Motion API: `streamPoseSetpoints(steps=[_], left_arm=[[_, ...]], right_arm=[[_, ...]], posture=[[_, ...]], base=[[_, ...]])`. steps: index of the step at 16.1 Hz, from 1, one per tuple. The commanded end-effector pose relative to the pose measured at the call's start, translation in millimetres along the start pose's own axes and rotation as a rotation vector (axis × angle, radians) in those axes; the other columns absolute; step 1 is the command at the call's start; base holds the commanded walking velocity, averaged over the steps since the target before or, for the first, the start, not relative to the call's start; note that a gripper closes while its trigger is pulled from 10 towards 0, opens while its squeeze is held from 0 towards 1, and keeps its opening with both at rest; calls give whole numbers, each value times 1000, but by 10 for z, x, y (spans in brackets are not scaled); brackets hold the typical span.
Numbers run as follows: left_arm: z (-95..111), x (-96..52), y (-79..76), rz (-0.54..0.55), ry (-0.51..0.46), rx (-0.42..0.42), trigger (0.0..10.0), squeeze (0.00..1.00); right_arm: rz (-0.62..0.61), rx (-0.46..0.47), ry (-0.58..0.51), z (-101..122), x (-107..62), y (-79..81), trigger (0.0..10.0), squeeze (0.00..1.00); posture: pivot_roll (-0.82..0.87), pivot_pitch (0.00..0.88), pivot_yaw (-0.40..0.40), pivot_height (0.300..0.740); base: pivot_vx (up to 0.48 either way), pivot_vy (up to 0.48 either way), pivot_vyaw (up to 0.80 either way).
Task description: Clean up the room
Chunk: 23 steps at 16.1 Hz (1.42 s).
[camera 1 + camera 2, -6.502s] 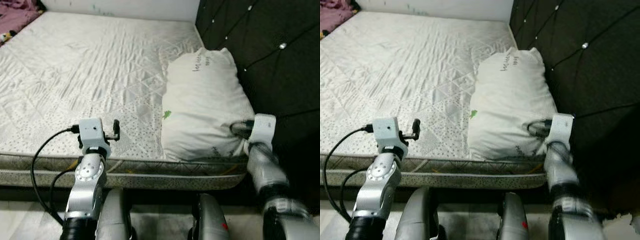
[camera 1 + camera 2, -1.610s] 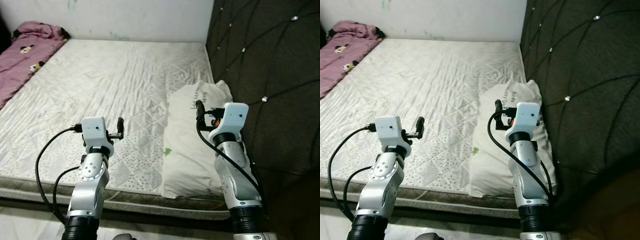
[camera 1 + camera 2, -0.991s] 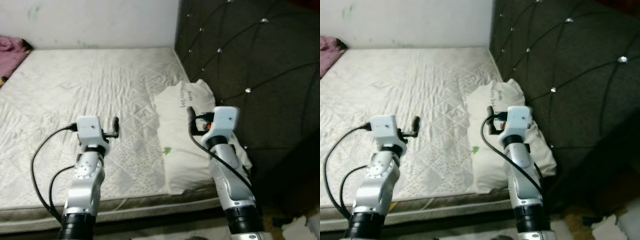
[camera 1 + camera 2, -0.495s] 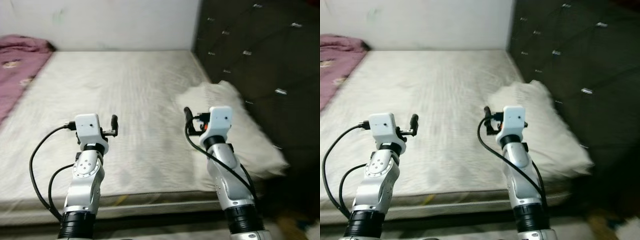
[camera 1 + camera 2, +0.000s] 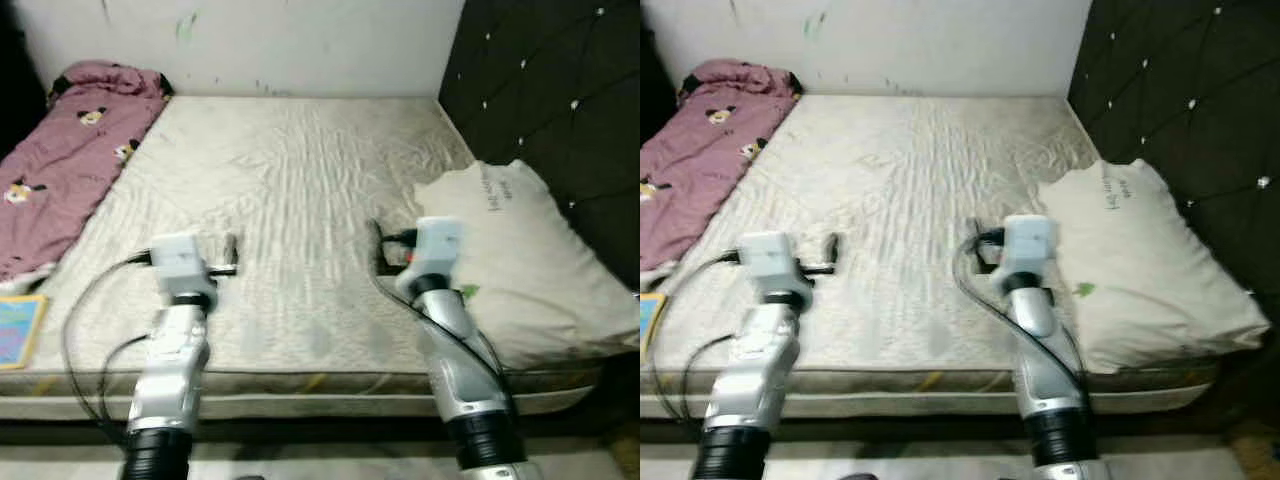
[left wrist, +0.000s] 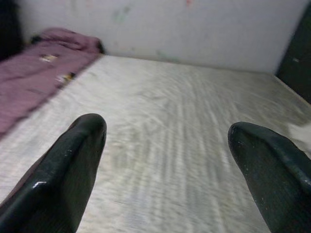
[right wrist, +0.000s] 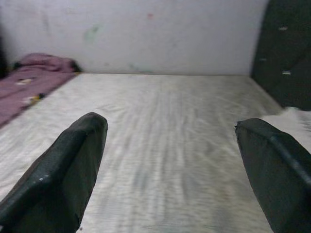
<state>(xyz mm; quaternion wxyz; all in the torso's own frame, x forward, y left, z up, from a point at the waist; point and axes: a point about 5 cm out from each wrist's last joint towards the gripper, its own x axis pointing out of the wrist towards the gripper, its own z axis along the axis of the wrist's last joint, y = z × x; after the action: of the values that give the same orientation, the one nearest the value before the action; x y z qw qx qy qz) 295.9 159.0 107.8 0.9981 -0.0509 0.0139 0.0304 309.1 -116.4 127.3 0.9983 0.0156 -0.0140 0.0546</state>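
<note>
While both arms reach forward over the near edge of the bare mattress (image 5: 300,170), the left gripper (image 6: 167,165) and the right gripper (image 7: 175,167) hold nothing, their black fingers spread wide apart. At the right of the frame a white pillow (image 5: 525,265) lies against the dark tufted headboard (image 5: 560,90). A pink blanket (image 5: 70,165) is bunched in the upper left, and a blue book (image 5: 15,330) lies at the lower left edge.
</note>
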Motion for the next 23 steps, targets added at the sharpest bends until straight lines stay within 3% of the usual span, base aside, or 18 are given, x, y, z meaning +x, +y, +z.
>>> streamPoseSetpoints(steps=[1, 13, 17, 23], left_arm=[[25, 6, -114, -41, -7, -18, 10000, 0], [51, 17, -124, -48, -22, -21, 10000, 0], [96, 0, -142, -94, -54, -40, 10000, 0], [100, -10, -142, -103, -57, -33, 10000, 0]], right_arm=[[-27, -16, 10, 2, -8, -107, 10000, 0], [-32, -18, 43, -53, -8, -134, 10000, 0], [-26, -24, 44, -58, 1, -129, 10000, 0], [-26, -26, 45, -72, 3, -123, 10000, 0]], posture=[[28, 0, 22, 740], [27, 0, 22, 740], [28, 0, 19, 740], [32, 0, 20, 740]], base=[[0, 480, 0], [0, 480, 0], [0, 0, 0], [389, 0, 0]])
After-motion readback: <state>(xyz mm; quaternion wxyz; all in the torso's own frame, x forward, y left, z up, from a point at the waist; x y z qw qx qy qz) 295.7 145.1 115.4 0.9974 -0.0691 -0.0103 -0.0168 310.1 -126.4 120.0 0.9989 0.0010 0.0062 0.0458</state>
